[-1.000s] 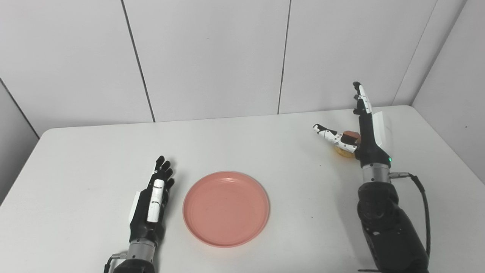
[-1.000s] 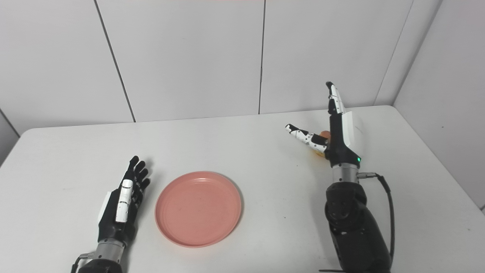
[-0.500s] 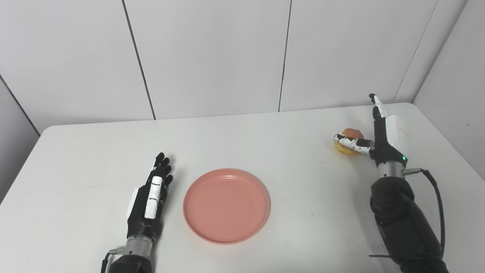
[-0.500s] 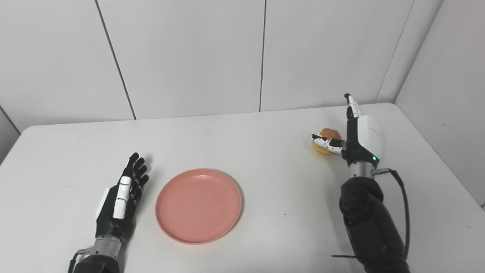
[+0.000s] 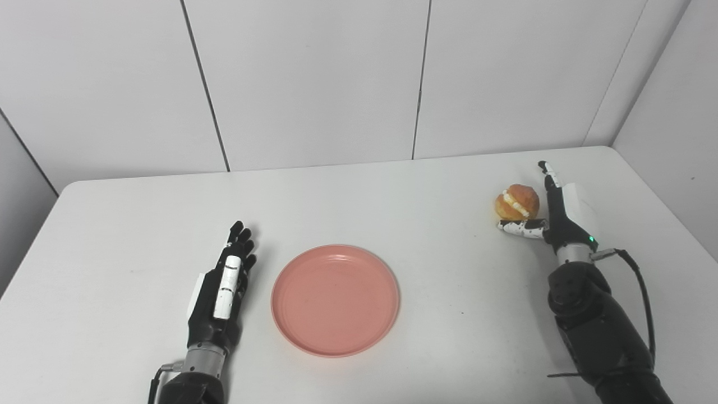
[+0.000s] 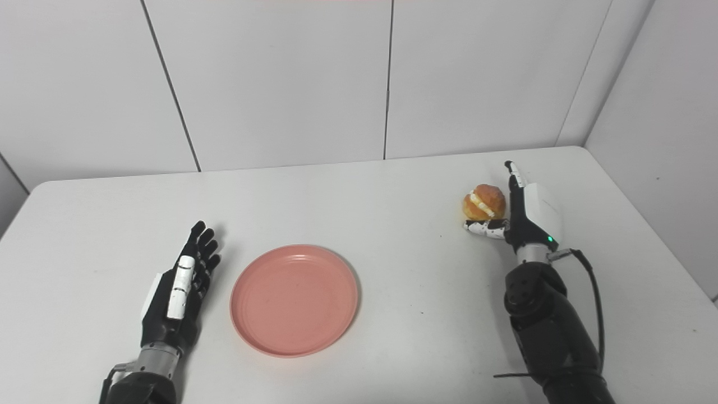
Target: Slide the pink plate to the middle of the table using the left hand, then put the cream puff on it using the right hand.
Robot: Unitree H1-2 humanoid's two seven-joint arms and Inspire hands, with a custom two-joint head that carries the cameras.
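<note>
The pink plate (image 5: pixel 335 298) lies flat near the middle of the white table (image 5: pixel 392 196), toward its front. My left hand (image 5: pixel 223 294) rests open on the table just left of the plate, fingers straight, not touching it. The cream puff (image 5: pixel 516 202), golden brown with a white cream band, sits on the table at the right. My right hand (image 5: pixel 552 216) is open beside it: the straight fingers stand along the puff's right side and the thumb reaches under its near side. I cannot tell whether the hand touches the puff.
White wall panels close off the table's far edge and the right corner. A black cable (image 5: pixel 639 297) loops from my right wrist along the forearm. The table's right edge (image 5: pixel 673 224) runs close to the right arm.
My right hand has come down and moved right, from raised over the puff to low beside it, so the puff now shows whole. The camera tilted slightly. The left hand and plate stayed put.
</note>
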